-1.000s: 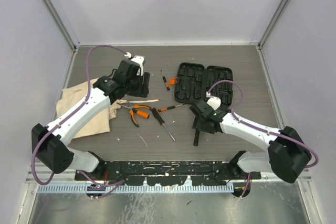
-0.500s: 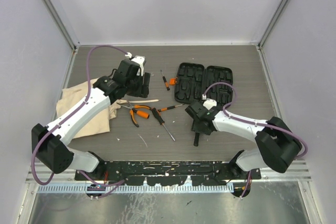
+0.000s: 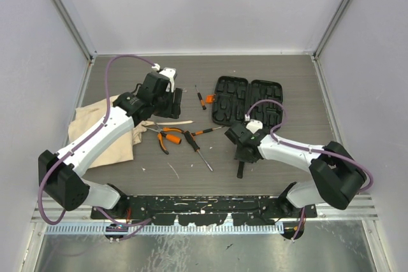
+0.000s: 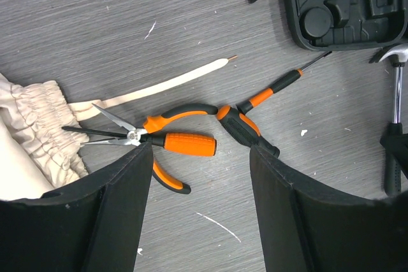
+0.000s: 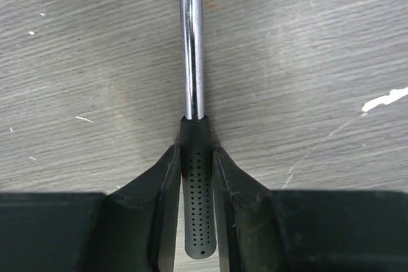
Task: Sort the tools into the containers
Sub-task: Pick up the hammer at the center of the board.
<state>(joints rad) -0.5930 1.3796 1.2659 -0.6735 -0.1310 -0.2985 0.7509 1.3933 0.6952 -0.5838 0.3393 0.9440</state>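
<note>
Grey wood-grain table [image 3: 287, 74] — on it: open blk case [image 3: 247, 100], bag [image 3: 118, 148], pliers [image 4: 169, 141], screwdrivers [image 4: 245, 128], hammer [image 4: 396, 93], pale stick [image 4: 172, 81], poss. wood.

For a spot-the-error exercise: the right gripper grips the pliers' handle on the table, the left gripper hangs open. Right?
No: the right gripper grips the handle of the hammer, not the pliers, on the table, as the right wrist view shows. The left gripper does hang open.

Bright, even, diffuse light from above; shadows on the grey surface [image 3: 191, 179] are soft and faint. A narrow glare stripe runs along the hammer [image 5: 192, 42] shaft. The fingers [image 4: 115, 221] at the bottom of both wrist views look dark and slightly soft.
</note>
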